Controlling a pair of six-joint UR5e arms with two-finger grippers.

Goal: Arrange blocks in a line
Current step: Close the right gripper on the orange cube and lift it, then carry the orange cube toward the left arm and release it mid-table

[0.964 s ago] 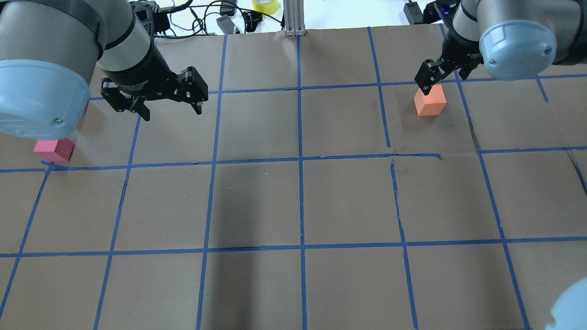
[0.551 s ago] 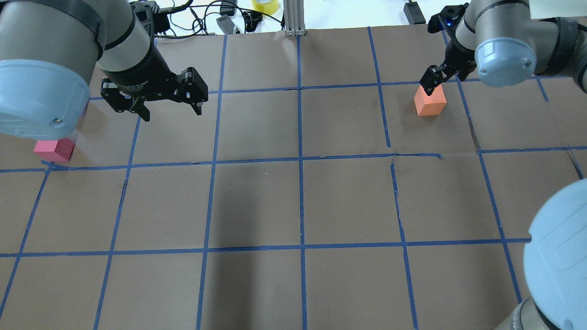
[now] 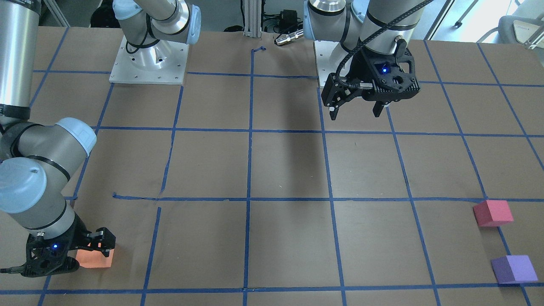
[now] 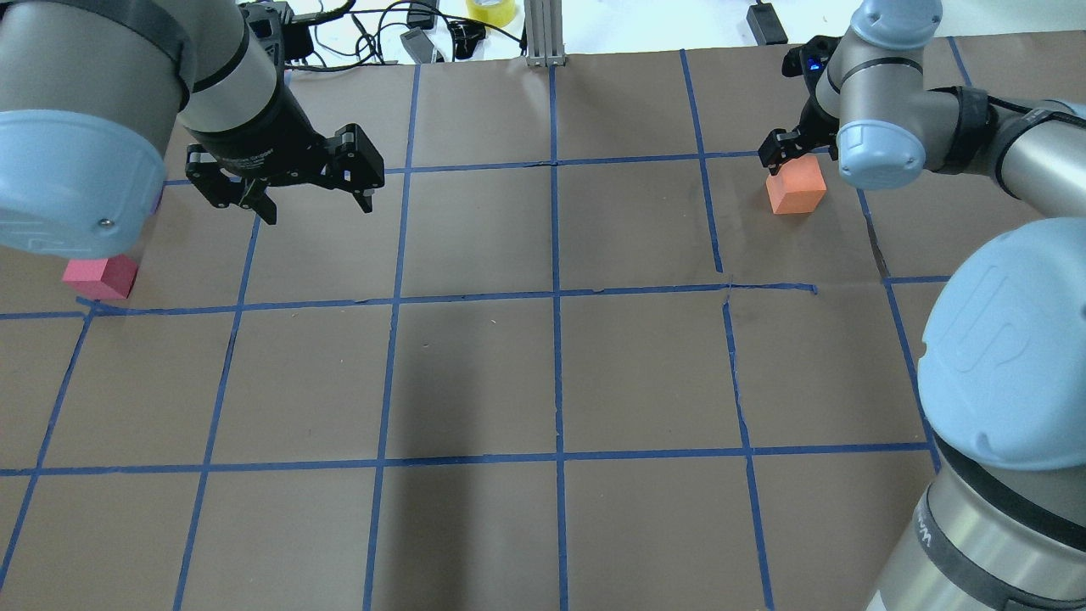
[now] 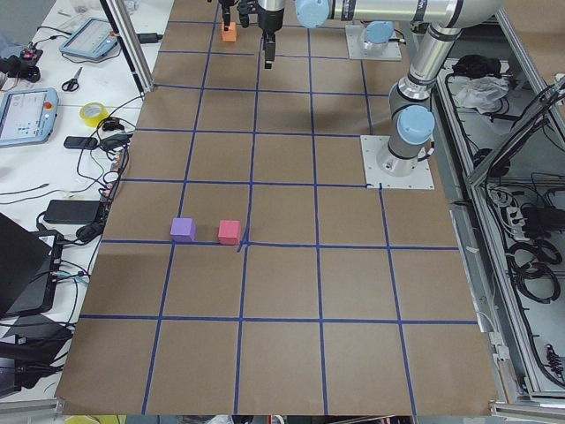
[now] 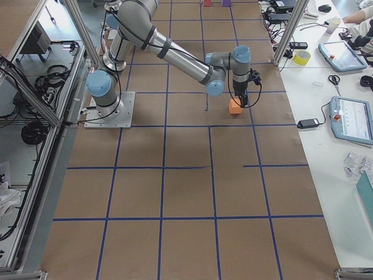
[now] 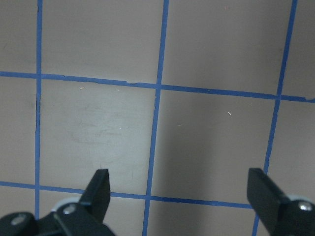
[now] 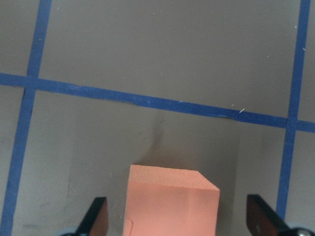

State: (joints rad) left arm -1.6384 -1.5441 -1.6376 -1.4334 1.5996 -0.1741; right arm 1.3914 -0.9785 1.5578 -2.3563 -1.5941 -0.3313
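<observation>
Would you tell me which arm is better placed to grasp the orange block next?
The right. Its open gripper is low at the orange block, which lies between its jaws in the wrist view. The left gripper, also open, hangs above the bare table, far from that block.

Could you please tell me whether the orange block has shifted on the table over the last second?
No. The orange block sits in the same spot as before, its far edge just beside the horizontal blue tape line.

No text, label, brand or number can be read in any view.
</observation>
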